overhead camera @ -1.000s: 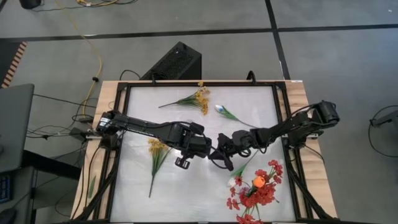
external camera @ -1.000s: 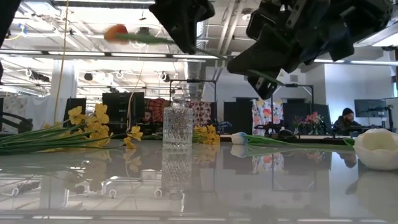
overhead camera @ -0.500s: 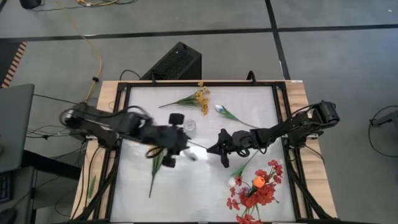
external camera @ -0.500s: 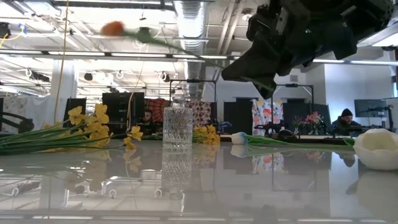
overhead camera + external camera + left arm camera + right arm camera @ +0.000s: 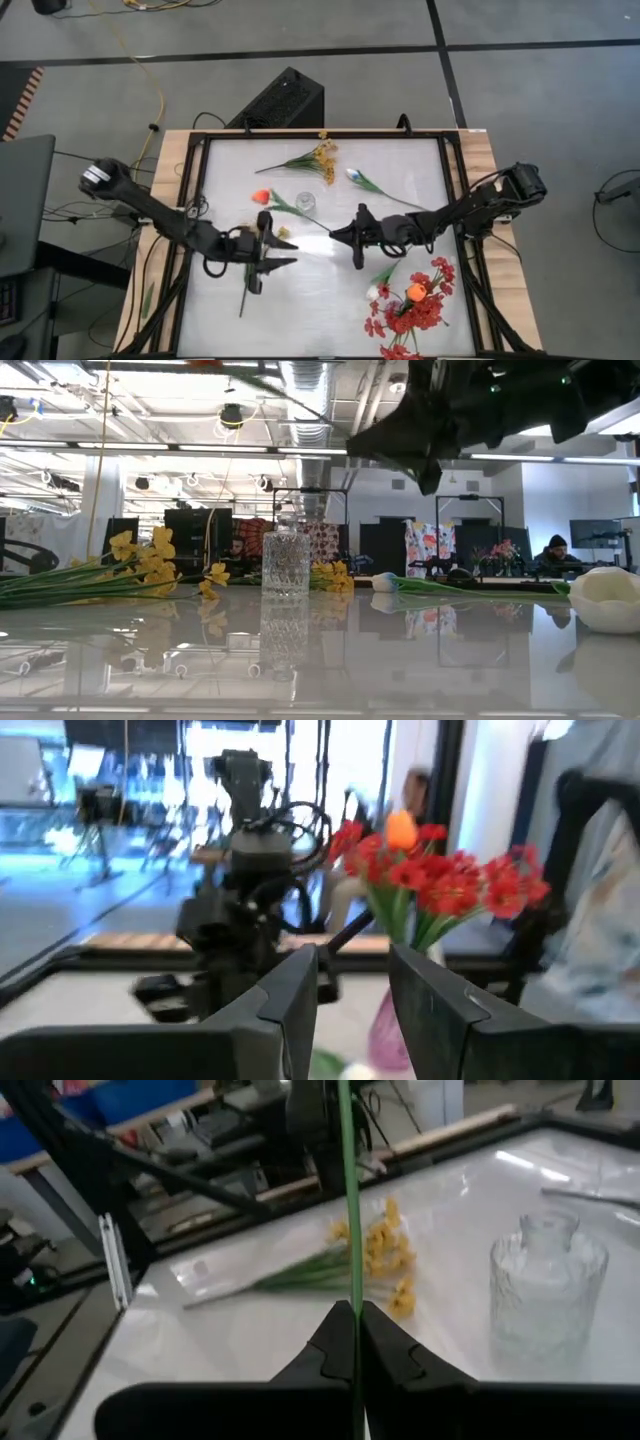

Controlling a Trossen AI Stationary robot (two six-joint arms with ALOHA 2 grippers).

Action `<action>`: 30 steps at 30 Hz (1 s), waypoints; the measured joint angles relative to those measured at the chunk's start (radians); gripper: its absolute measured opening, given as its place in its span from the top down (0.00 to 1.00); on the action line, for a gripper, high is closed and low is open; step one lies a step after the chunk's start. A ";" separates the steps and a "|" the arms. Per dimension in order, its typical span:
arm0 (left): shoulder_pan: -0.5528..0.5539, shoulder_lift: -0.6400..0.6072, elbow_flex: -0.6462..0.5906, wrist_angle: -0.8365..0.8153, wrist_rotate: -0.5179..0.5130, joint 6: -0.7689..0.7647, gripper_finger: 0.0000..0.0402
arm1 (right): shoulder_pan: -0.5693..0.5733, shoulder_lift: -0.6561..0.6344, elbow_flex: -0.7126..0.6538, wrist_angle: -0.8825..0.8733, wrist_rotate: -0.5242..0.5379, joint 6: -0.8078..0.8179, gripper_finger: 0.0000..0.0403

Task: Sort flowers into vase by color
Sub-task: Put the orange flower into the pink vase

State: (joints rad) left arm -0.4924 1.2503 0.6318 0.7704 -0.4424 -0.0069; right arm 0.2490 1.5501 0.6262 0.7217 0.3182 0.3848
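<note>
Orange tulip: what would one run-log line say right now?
right pincer: shut on orange tulip stem | left pincer: open, empty | glass vase: empty

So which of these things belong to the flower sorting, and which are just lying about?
Part of the job: orange tulip, its stem gripped by the right tool; glass vase; yellow spray; white tulip; red bunch; left tool, open and empty.
Lying about: black box; yellow cable.

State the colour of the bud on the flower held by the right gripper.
Orange-red bud, best in the high view; right gripper clamps its stem.
</note>
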 joint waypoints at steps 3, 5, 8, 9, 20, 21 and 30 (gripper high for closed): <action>-0.009 0.093 -0.104 0.278 0.000 -0.031 0.72 | 0.009 0.000 0.000 0.060 0.004 -0.010 0.93; -0.007 0.171 -0.132 0.418 -0.010 -0.057 0.72 | 0.014 0.000 0.000 0.090 0.003 -0.012 0.93; 0.000 0.301 -0.126 0.539 -0.017 -0.059 0.72 | 0.022 0.000 0.000 0.122 0.000 -0.017 0.93; 0.005 0.343 -0.113 0.570 -0.016 -0.059 0.72 | 0.030 0.000 0.000 0.136 0.000 -0.018 0.93; 0.084 0.521 -0.011 0.707 -0.017 -0.024 0.72 | 0.133 0.000 0.000 0.172 -0.001 -0.036 0.93; 0.090 0.521 -0.011 0.709 -0.012 -0.024 0.72 | 0.138 0.000 0.000 0.175 -0.001 -0.037 0.93; 0.135 0.521 0.010 0.721 0.023 -0.039 0.72 | 0.135 0.000 0.000 0.165 0.001 -0.054 0.93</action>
State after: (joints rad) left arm -0.3576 1.7710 0.6415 1.4912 -0.4197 -0.0454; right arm 0.3843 1.5497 0.6262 0.8867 0.3192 0.3309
